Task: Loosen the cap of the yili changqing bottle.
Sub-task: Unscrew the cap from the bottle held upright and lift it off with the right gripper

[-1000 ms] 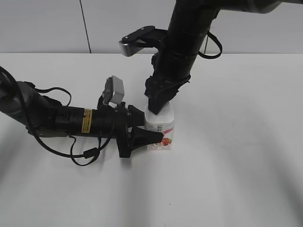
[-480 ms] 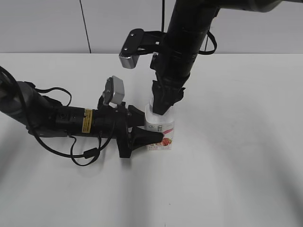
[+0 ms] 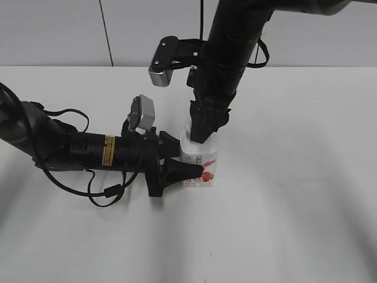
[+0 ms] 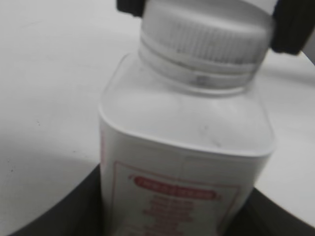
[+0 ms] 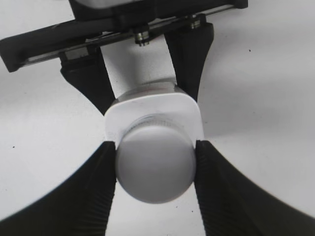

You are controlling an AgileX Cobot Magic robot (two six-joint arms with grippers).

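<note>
The yili changqing bottle point(image 3: 201, 167) is small, white and squarish with a pink-red label, and it stands upright on the table. My left gripper point(image 3: 179, 170) lies low from the left and is shut on the bottle's body point(image 4: 187, 162). My right gripper point(image 3: 200, 132) comes straight down from above and is shut on the white ribbed cap point(image 5: 155, 162), one finger on each side. The cap point(image 4: 206, 34) shows in the left wrist view with the right fingers beside it. In the exterior view the cap is hidden by the right gripper.
The white table point(image 3: 294, 194) spreads around the bottle. The left arm's cable point(image 3: 106, 191) loops on the table at the left. A pale wall with a dark vertical seam point(image 3: 106, 32) stands behind.
The right wrist has turned about its vertical axis on the cap; its camera bracket swung from sideways to pointing down-left. The left arm and the bottle have stayed still.
</note>
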